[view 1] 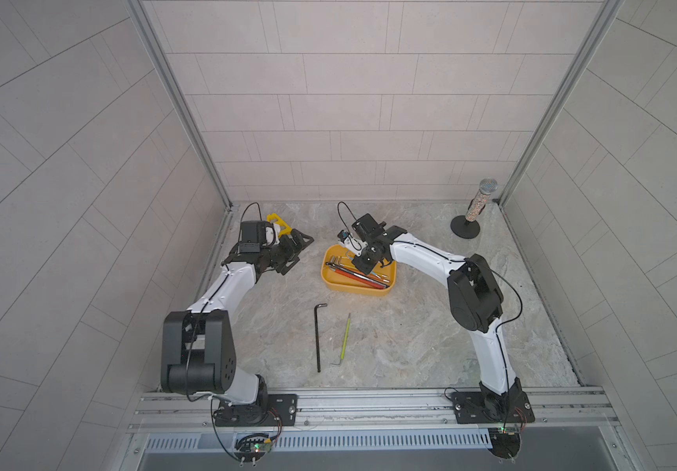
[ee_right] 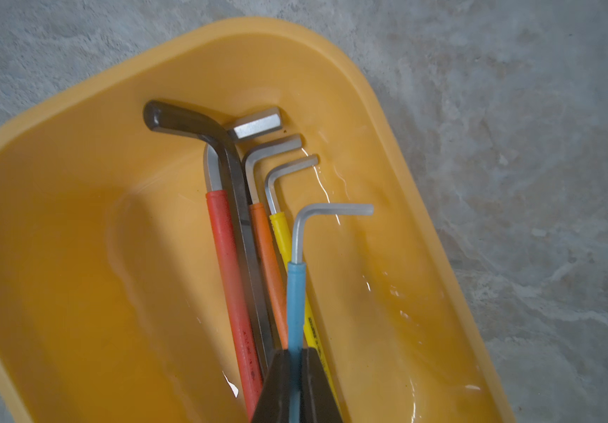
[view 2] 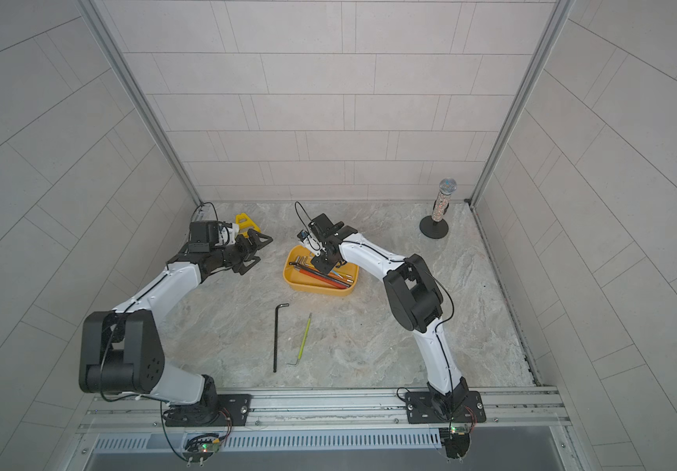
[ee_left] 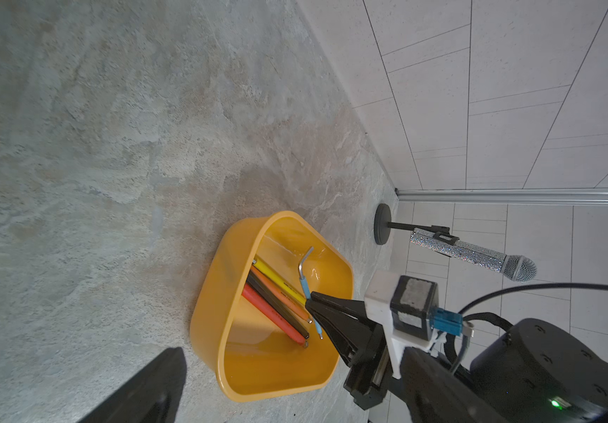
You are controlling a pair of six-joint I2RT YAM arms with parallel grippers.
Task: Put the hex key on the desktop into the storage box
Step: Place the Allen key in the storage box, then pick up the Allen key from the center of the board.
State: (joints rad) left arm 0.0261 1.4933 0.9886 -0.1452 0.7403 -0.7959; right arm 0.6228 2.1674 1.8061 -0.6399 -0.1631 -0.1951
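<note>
On the desktop (view 1: 410,334) lie a long black hex key (view 1: 318,338) and, just to its right, a thin yellow-green hex key (view 1: 345,338); both show in both top views. The yellow-orange storage box (view 1: 330,281) stands behind them and holds red, black, orange and yellow-sleeved keys (ee_right: 244,227). My right gripper (ee_right: 295,351) hangs over the box, shut on a blue-sleeved hex key (ee_right: 295,293) whose bent end points into the box. My left gripper (view 1: 302,255) rests open and empty at the back left, apart from the box; both of its fingers (ee_left: 148,388) show in the left wrist view.
A small yellow bracket (view 1: 277,222) sits behind my left gripper by the back wall. A glittery microphone on a round black stand (view 1: 477,204) stands in the back right corner. Tiled walls close in three sides, and a metal rail (view 1: 369,401) runs along the front.
</note>
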